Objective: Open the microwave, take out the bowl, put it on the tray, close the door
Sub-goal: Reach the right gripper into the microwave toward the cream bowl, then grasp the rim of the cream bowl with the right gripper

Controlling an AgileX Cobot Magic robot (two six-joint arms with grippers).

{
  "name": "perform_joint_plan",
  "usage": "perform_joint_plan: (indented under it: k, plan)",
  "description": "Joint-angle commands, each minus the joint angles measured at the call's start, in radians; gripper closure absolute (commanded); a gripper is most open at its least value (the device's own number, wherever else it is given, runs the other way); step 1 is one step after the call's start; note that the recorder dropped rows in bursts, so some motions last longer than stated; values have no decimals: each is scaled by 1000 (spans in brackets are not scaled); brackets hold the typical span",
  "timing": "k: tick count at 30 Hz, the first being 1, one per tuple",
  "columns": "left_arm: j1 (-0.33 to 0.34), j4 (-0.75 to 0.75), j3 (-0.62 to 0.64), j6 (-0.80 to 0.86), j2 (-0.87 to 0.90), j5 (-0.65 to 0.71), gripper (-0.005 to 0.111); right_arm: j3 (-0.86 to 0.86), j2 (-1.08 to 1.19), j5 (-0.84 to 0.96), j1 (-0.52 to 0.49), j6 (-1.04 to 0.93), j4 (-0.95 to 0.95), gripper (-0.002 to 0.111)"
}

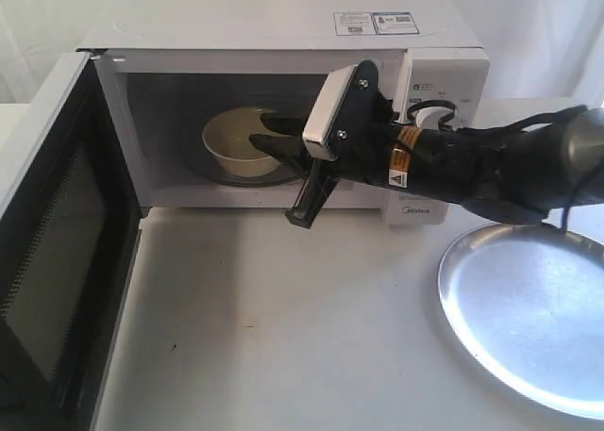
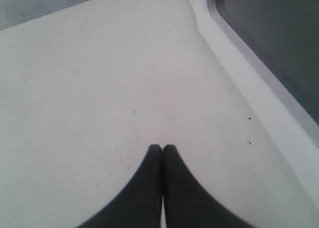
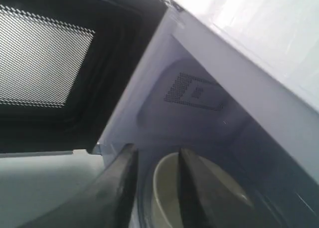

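With the door (image 1: 57, 242) open, the right gripper (image 1: 262, 134) is reaching toward the bowl in the microwave (image 1: 264, 30), jaws partly open. Next it probably needs to pinch and lift.

Count: 1 microwave (image 1: 283, 35), 1 door (image 1: 57, 252), 1 bowl (image 1: 236, 148), 1 tray (image 1: 528, 308), 1 table (image 1: 283, 337). 2 stickers (image 1: 355, 22) (image 1: 394, 22) on the microwave top. 1 knob (image 1: 432, 118) showing, partly hidden. 2 grippers: left gripper (image 2: 162, 149), right gripper (image 1: 274, 134).
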Motion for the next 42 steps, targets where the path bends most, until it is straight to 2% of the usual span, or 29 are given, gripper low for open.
perform_joint_plan:
  k: [1, 4, 7, 11, 16, 21, 30, 33, 39, 42]
  plan:
    - [-1, -4, -4, -6, -2, 0, 107, -85, 114, 1, 3, -39, 64, 61]
    - [-1, -4, -4, -6, -2, 0, 107, -145, 184, 4, 3, -39, 91, 47]
    - [-1, -4, -4, -6, -2, 0, 107, -207, 248, 17, 3, -39, 173, 40]
    - [-1, -4, -4, -6, -2, 0, 107, -296, 320, 87, 12, -39, 179, 40]
    - [-1, -4, -4, -6, -2, 0, 107, -412, 392, 278, 79, -68, 86, 40]
    - [-1, -4, -4, -6, -2, 0, 107, -527, 431, 431, 132, -70, 84, 40]
    - [-1, -4, -4, -6, -2, 0, 107, -585, 429, 428, 155, 3, 86, 41]
    - [-1, -4, -4, -6, -2, 0, 107, -597, 429, 483, 155, 3, 87, 53]
    - [-1, -4, -4, -6, -2, 0, 107, -604, 429, 655, 155, -1, 94, 105]
    - [-1, -4, -4, -6, -2, 0, 107, -591, 419, 697, 155, 1, 94, 108]
